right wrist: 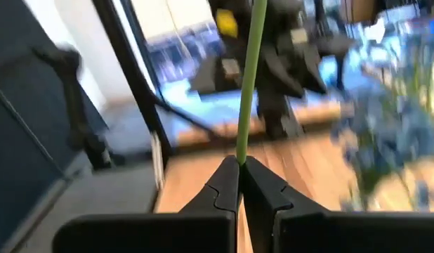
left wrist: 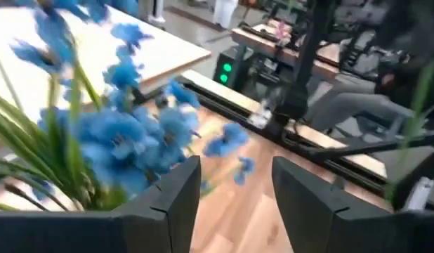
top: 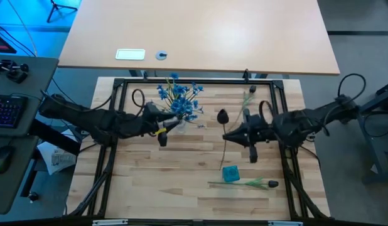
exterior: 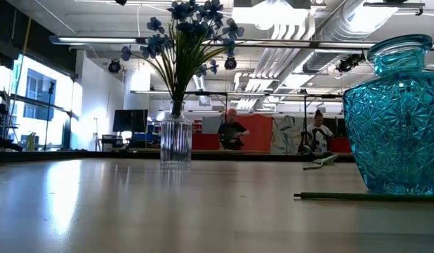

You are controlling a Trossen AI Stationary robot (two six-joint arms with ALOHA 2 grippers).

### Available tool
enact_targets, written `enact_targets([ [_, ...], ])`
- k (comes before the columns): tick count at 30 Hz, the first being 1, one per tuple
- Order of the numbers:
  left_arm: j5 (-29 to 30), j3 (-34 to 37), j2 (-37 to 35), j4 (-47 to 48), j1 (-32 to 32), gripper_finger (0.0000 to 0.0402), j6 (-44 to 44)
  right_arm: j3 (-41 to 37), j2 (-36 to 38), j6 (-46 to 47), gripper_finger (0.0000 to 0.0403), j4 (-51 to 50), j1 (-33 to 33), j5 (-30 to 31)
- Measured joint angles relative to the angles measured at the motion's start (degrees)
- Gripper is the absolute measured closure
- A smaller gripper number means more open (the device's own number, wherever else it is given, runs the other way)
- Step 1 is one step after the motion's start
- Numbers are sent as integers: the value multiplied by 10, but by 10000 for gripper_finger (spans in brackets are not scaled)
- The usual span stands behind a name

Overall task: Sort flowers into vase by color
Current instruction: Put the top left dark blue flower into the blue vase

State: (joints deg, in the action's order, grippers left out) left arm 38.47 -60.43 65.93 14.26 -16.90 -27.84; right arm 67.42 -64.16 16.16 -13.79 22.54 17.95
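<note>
Blue flowers (top: 179, 100) upright in clear vase (exterior: 175, 143); dark-budded stems (top: 244, 183) apparently flat, except one held in the right gripper.

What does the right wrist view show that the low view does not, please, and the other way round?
Only the right wrist view shows the right gripper, shut on a thin green stem, and the left arm beyond it. Only the low view shows the clear ribbed vase holding the blue flowers, the turquoise glass vase with a stem lying on the table before it, and people in the room behind. Both share the blue flowers and the wooden tabletop.
</note>
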Motion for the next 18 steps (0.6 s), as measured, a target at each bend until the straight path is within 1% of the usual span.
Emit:
enact_targets([
  [3,-17,24,3,-20,-12,231,-10,-2,0,39,402,-60,49,61],
  [6,-20,60,15,-82,-27,230,-16,-1,6,78,402,-96,100,124],
  [10,-18,107,34,-189,-39,230,-33,-4,5,126,402,-143,162,230],
  [13,-18,131,48,-252,-39,230,-37,-39,15,151,402,-138,192,292],
  [15,-18,130,58,-278,-39,230,-36,-74,26,171,403,-116,198,303],
  [18,-18,130,59,-297,-36,230,-31,-126,48,168,403,-71,199,319],
])
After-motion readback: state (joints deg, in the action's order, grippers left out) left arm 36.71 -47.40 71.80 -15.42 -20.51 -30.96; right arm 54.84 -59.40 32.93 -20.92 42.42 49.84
